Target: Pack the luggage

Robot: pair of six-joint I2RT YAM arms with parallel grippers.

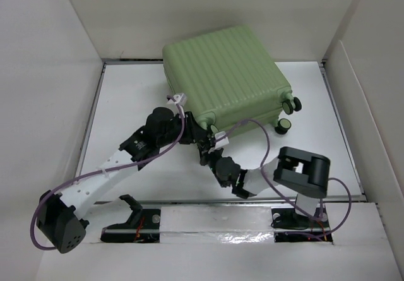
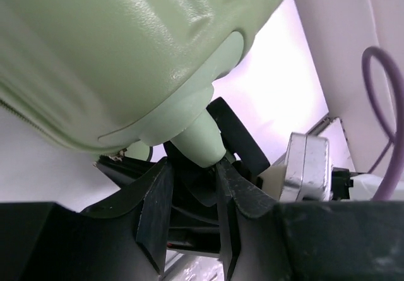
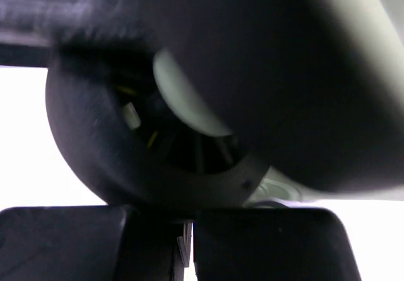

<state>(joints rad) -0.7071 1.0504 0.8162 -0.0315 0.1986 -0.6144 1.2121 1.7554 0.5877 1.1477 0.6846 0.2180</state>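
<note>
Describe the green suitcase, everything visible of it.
The light green ribbed hard-shell suitcase looks like matte plastic. It is closed, with a zipper running along its seam. It lies on its broad side at the far part of the white table, wheeled end toward the arms. Two small black wheels show at its right corner. The left hand grips a pale green wheel stem. Another black wheel sits against the shut right hand.
</note>
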